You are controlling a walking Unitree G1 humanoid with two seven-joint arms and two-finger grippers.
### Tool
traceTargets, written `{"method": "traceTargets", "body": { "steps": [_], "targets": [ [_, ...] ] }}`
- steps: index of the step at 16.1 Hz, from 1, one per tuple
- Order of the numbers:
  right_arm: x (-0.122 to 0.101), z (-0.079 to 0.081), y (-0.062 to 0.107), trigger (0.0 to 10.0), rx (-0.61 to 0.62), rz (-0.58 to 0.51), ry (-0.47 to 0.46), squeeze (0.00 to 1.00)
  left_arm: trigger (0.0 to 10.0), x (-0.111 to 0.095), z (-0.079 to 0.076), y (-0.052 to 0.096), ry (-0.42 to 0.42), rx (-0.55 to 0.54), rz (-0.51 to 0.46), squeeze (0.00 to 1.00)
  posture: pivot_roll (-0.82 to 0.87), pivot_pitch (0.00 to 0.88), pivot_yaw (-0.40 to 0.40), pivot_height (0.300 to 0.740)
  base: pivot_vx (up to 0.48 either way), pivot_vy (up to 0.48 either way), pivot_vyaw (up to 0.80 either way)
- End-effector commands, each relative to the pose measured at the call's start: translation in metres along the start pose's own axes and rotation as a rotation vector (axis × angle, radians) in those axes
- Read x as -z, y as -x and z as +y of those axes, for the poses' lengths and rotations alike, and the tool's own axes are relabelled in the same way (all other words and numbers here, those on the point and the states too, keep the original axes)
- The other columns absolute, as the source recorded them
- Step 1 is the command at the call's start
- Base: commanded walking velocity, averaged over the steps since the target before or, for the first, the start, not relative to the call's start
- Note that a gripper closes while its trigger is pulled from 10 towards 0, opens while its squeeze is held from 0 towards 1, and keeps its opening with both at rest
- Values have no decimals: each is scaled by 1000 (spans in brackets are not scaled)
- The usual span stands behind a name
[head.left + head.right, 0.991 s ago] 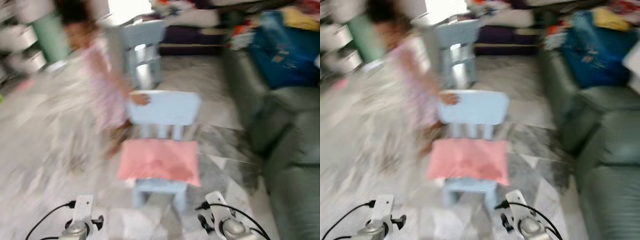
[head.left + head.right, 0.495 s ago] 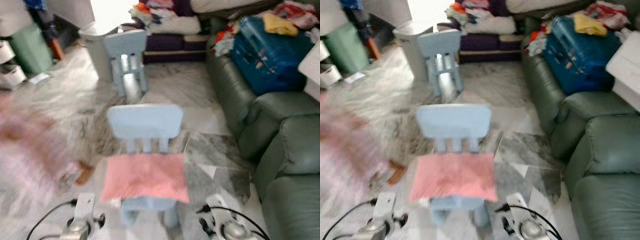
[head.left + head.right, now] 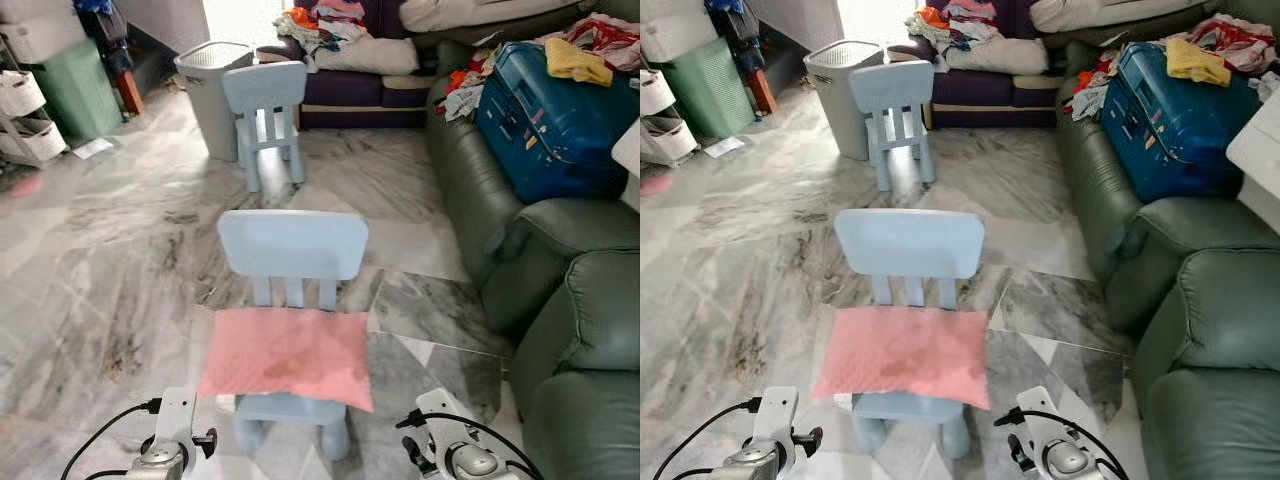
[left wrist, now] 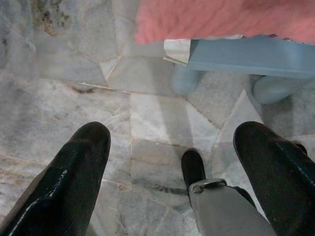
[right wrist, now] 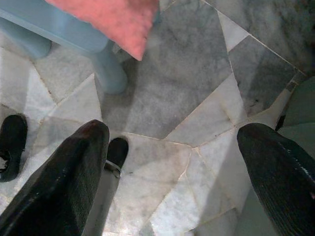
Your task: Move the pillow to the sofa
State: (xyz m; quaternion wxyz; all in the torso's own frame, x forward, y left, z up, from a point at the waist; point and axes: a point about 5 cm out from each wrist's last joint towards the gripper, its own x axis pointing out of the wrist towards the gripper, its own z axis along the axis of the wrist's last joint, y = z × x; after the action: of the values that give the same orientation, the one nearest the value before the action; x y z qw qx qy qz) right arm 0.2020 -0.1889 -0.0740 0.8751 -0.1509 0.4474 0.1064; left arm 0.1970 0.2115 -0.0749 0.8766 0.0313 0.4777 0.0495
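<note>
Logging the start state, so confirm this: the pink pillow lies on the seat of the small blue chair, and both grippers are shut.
One part is wrong. The pink pillow does lie on the small blue chair, but the left gripper and right gripper are both open, fingers spread over the floor, as the wrist views show.

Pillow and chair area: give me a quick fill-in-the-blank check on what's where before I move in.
1. The pink pillow lies on the seat of the nearer light blue ____.
2. The green sofa stands on the robot's ____ side.
3. On the sofa farther back rests a blue ____.
4. The left end effector and right end effector both hang with fingers ____, above the marble floor.

Missing words: chair; right; suitcase; open
</note>
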Motion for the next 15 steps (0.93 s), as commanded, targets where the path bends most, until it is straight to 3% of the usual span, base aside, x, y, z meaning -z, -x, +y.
{"method": "traceTargets", "body": {
  "steps": [1,8,15],
  "targets": [
    [0,-1,0,10000,3,3,1,0,10000,-1,3,0,1,-8,2,0,-120,0,30,740,0,371,0],
    [0,0,0,10000,2,2,9,0,10000,0,4,0,-14,-9,2,0,-121,0,29,740,0,448,0],
    [0,0,0,10000,2,1,7,0,10000,-1,4,0,-10,-7,-3,0,-121,0,28,740,0,0,0]
  ]
}}
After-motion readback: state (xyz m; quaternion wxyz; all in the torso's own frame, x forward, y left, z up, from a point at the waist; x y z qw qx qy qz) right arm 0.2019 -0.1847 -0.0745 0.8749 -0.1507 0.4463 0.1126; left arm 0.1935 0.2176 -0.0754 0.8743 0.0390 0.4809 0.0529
